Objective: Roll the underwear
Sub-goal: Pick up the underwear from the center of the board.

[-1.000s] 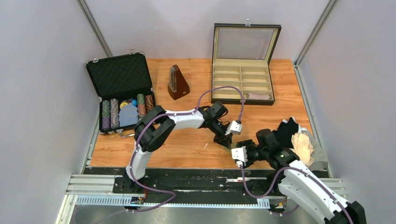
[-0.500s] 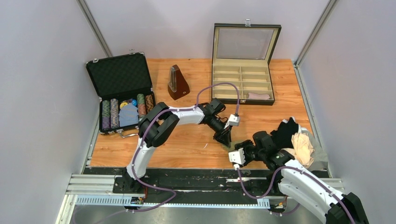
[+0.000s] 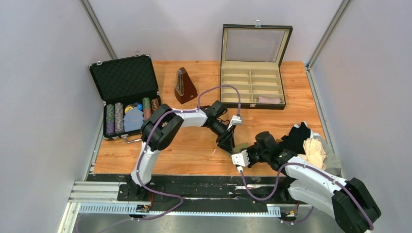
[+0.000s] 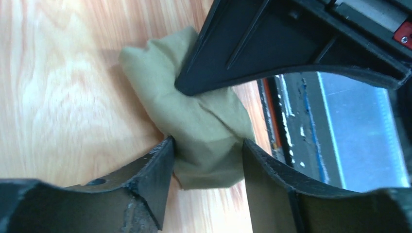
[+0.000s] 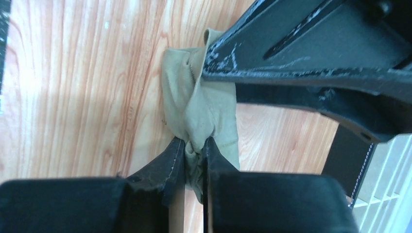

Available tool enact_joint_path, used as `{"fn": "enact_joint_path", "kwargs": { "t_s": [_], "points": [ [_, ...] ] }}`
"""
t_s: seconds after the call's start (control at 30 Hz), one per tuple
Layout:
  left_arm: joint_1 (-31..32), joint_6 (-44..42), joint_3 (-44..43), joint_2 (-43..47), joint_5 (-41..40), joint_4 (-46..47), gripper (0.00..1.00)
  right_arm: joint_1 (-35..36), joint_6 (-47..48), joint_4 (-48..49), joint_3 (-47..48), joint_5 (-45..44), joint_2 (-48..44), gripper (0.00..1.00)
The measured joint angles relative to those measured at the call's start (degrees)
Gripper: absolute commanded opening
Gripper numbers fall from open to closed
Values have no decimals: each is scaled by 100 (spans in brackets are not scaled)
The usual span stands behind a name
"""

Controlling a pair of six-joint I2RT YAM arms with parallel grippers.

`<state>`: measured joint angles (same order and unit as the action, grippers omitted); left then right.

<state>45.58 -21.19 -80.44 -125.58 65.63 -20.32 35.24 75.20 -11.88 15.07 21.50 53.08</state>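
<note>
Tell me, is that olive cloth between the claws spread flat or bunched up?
Bunched up: the olive-khaki underwear lies crumpled in folds, one end pinched in the right gripper.

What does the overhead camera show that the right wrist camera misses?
Only overhead: the chip case, metronome and an underwear pile at the far right. Only the wrist: the right jaws pinched on a fold of the olive underwear, with the left jaws lying across it. Both: the wooden table and the two sets of jaws meeting.
</note>
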Motion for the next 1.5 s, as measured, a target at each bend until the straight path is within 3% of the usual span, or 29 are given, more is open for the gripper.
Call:
{"fn": "enact_joint_path", "kwargs": {
  "t_s": [0.23,0.43,0.67,0.93,1.5],
  "points": [
    [-1084,997,483,780,-313,-188,67,-245,-566,-1648,1587,546,247,0],
    [-2048,-17,-157,1840,-699,-1620,68,-839,-876,-2337,3386,1016,1307,0],
    [-2015,-1032,267,3259,-920,-2837,69,-1766,-1086,-2549,5274,1043,3429,0],
    [-2031,-1576,769,4253,-1530,-3462,69,-2157,-1060,-2522,6900,791,5069,0],
    [-2061,-1878,1064,4411,-1971,-3729,69,-2203,-302,-2645,7713,595,6354,0]
  ]
}}
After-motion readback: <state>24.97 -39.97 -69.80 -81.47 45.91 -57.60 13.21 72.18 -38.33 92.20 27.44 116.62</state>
